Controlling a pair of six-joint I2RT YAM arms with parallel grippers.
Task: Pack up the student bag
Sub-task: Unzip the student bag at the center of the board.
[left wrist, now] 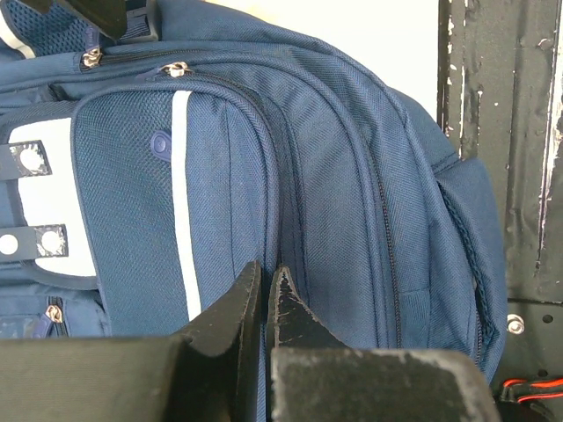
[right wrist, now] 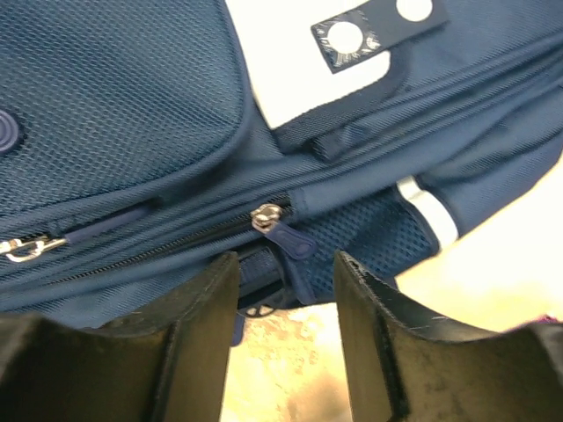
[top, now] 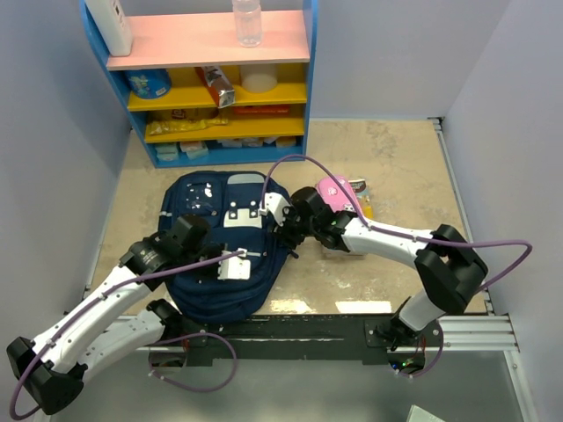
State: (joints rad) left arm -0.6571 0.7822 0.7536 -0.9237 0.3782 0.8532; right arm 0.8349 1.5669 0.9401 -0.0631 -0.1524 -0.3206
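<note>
Fingers of the left gripper (left wrist: pixel 266 277) press clenched on the near end of the student bag (top: pixel 202 294), which lies flat on the table (top: pixel 396 176), long axis running away from the bases. Farther on, the right gripper (right wrist: pixel 286 264), released, has a zip pull (right wrist: pixel 280 230) just ahead of its jaws.

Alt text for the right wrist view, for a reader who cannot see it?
The right hand, open, is poised at the edge of the navy bag, with a blue zip pull just above the gap between its fingers. A white patch shows further up the bag, and the beige table shows below.
</note>
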